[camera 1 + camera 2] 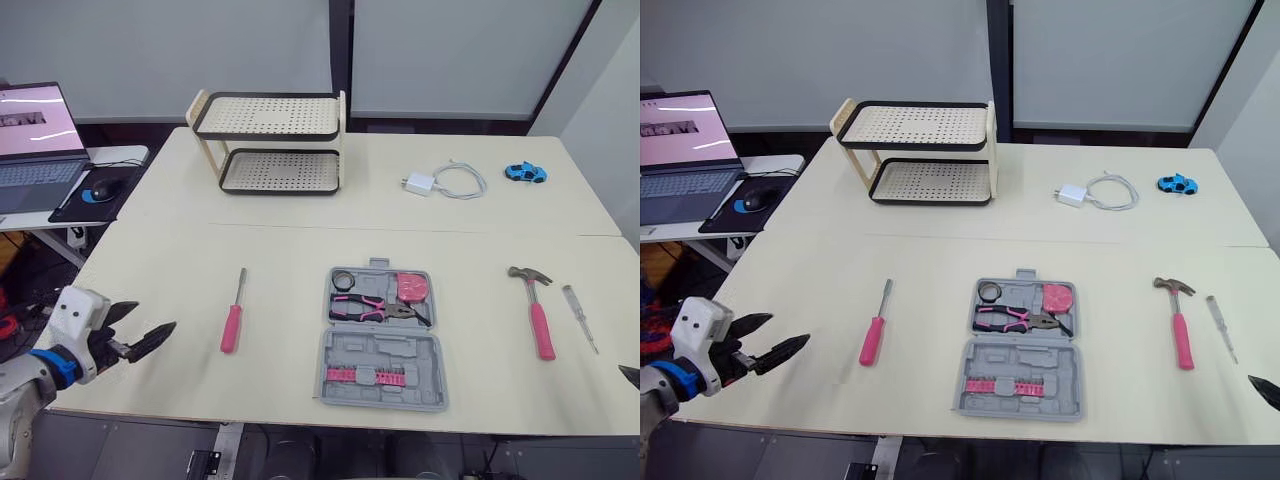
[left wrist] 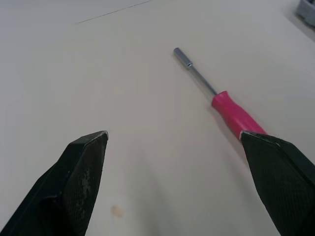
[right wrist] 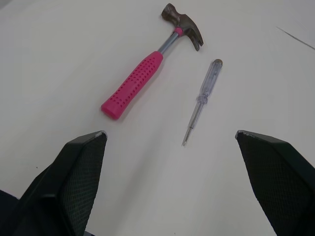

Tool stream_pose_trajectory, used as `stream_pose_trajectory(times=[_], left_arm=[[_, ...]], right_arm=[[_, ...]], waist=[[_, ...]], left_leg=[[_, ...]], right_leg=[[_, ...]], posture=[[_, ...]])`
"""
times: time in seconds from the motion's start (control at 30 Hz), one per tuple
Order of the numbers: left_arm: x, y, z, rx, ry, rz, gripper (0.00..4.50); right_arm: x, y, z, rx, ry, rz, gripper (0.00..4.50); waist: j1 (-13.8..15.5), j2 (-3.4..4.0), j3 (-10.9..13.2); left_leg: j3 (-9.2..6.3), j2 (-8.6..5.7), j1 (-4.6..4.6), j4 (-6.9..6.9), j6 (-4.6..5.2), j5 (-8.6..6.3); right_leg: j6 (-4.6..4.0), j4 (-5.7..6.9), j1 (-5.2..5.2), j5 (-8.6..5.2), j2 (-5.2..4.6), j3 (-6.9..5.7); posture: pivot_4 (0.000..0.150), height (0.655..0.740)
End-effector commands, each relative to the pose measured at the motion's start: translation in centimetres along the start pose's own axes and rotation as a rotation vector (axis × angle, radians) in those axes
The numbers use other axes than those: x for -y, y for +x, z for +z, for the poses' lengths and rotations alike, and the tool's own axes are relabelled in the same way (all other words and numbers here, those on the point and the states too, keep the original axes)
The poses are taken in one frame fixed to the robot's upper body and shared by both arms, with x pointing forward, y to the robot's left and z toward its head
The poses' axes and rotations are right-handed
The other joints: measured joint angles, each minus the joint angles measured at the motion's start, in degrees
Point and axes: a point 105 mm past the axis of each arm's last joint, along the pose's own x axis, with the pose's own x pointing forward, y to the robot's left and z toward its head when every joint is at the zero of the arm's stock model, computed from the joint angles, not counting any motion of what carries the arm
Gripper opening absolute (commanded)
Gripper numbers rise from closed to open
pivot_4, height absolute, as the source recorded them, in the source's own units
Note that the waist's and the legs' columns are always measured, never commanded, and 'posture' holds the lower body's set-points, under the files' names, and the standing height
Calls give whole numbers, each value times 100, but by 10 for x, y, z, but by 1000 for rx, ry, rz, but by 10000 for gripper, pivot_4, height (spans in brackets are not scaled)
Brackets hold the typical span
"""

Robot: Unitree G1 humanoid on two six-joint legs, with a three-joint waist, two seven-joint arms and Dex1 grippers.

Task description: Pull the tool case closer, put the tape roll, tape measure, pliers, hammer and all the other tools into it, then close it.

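Two claws, both at the near edge. The left claw (image 1: 152, 318) hangs over the near left corner of the surface (image 1: 300, 245), fingers spread wide and empty. The right claw (image 3: 170, 132) is at the near right corner, fingers likewise wide apart, holding nothing.

One case (image 1: 383, 345), grey and lying open, sits at near centre. Its near half carries one row of pink bits (image 1: 365, 376). Its far half carries one tape roll (image 1: 343, 280), one tape measure (image 1: 411, 287) and one pliers (image 1: 375, 308).

Three tools lie loose on the surface. One pink screwdriver (image 1: 232, 325) lies between the left claw and the case. One hammer (image 1: 538, 315) lies to the right of the case, pink handle toward the near edge. One clear screwdriver (image 1: 580, 318) lies just beside the hammer on its outer side, apart from it. Both are ahead of the right claw.

Farther back are one two-tier rack (image 1: 270, 140), one charger (image 1: 440, 182) with a coiled cable and one blue toy car (image 1: 525, 172). Off the surface at far left are one laptop (image 1: 35, 140) and one mouse (image 1: 103, 186).
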Motion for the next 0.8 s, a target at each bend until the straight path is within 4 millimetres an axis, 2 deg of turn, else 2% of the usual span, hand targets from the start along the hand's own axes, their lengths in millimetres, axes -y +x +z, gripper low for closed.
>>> stream_pose_trajectory(times=[0.03, 0.27, 0.4, 0.5, 0.67, 0.8], left_arm=[[15, 6, 21, 31, 97, -99, 44684], [64, 32, 48, 96, 217, -358, 44684], [96, 48, 74, 171, 265, -518, 44684], [118, 57, 89, 205, 298, -621, 44684], [149, 76, 110, 240, 364, -740, 44684], [167, 90, 123, 264, 394, -775, 44684]], right_arm=[[5, -2, 14, 31, -12, 3, 44916], [10, 8, 21, 32, -13, -6, 44916], [-2, 14, 26, 60, 61, 0, 44916], [-8, 27, 23, 53, 91, -24, 44916], [-1, 56, 24, 68, 165, -135, 44916], [2, 73, 24, 48, 147, -173, 44916]], waist=[[0, 1, 1], [6, 1, 1], [6, 3, 1], [5, 1, 2], [-30, 4, 1], [-24, 6, 0]], left_leg=[[0, 0, 0, 0, 0, 0], [0, -1, 0, 2, 0, 0], [-1, -2, 0, 2, 0, 1], [-3, -1, 0, 3, -1, 1], [3, -4, 8, 9, -2, 2], [1, -4, 6, 9, -3, 3]], right_leg=[[0, 0, 0, 0, 0, 0], [-1, -2, 6, 0, 0, -2], [-1, -1, 9, 0, 1, -6], [-1, -1, 10, 0, 3, -8], [0, 7, 13, 1, 4, -1], [0, 10, 13, 1, 5, -5]], posture=[[1500, 7400], [1500, 7400], [1500, 7400], [1500, 7400], [1500, 7400], [1500, 7400]])
